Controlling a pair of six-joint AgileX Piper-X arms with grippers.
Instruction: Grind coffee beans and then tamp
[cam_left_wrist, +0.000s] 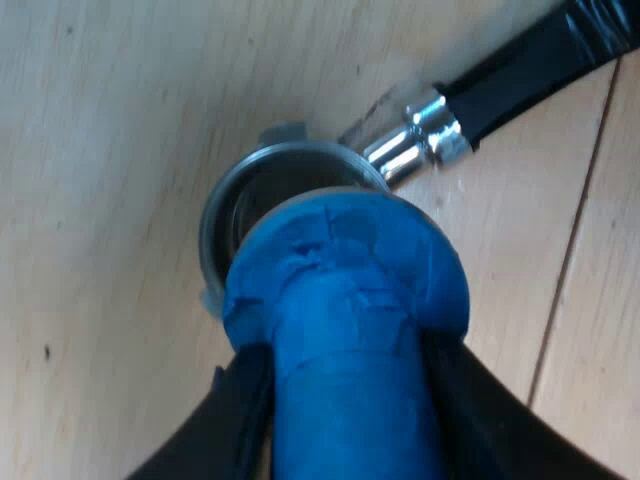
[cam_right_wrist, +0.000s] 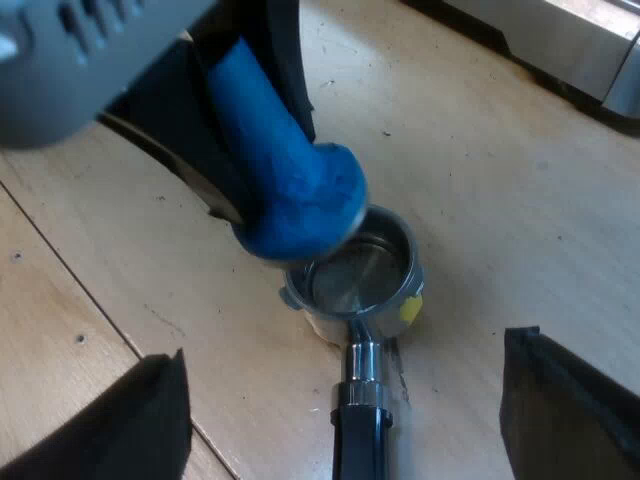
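Note:
My left gripper is shut on the shaft of the blue tamper. The tamper is tilted, and its rounded head hangs over the rim of the metal holder, hiding part of the basket. The holder lies on the wooden table, its dark handle running away from the chrome neck. In the right wrist view the tamper touches or nearly touches the edge of the holder, whose inside shows shiny grey. My right gripper is open, its fingers wide apart on either side of the handle, not touching it.
The light wooden table carries the holder. The base of the espresso machine stands beyond the holder. The left arm's grey body looms over the table near the tamper.

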